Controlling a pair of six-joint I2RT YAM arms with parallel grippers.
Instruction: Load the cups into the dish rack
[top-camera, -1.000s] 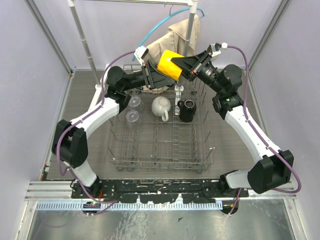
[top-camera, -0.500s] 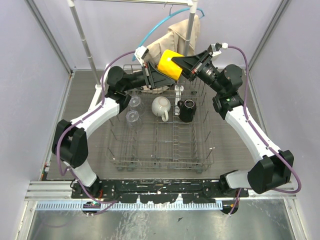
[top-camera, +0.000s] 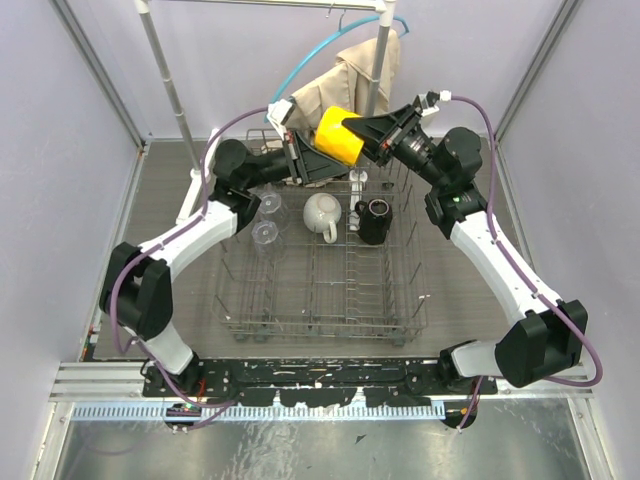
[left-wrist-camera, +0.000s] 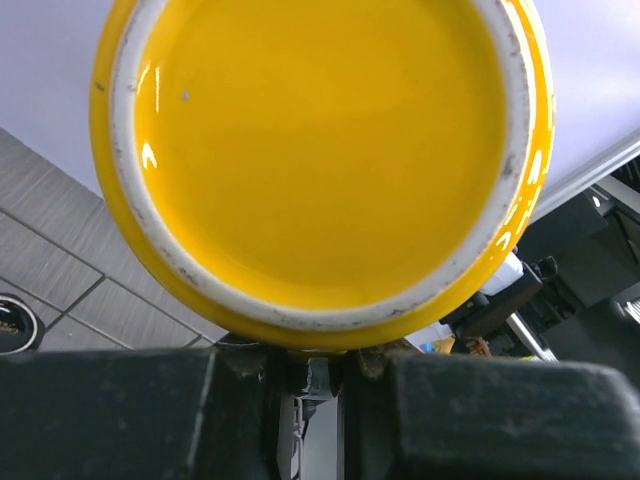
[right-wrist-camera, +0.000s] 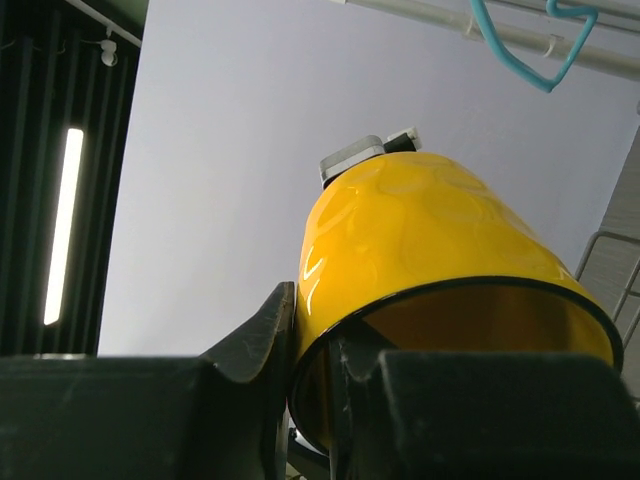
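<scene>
The yellow mug (top-camera: 340, 135) is held in the air above the back of the grey wire dish rack (top-camera: 320, 320). My right gripper (top-camera: 362, 130) is shut on its rim, one finger inside and one outside (right-wrist-camera: 275, 340). My left gripper (top-camera: 312, 160) sits at the mug's base (left-wrist-camera: 320, 150). Its jaws are closed to a narrow gap at the mug's lower edge, and the handle is hidden. The white mug (top-camera: 322, 215), the black mug (top-camera: 374, 220) and two clear tumblers (top-camera: 266, 235) (top-camera: 270, 205) stand in the rack's back half.
A clothes rail of metal poles (top-camera: 165, 70) stands behind the rack with a beige cloth (top-camera: 345, 70) and a blue hanger (top-camera: 300, 70) on it. Purple walls close in on both sides. The rack's front half holds only upright tines.
The mug and both grippers have barely shifted. The left gripper and its arm have moved slightly down, and the right gripper has edged down.
</scene>
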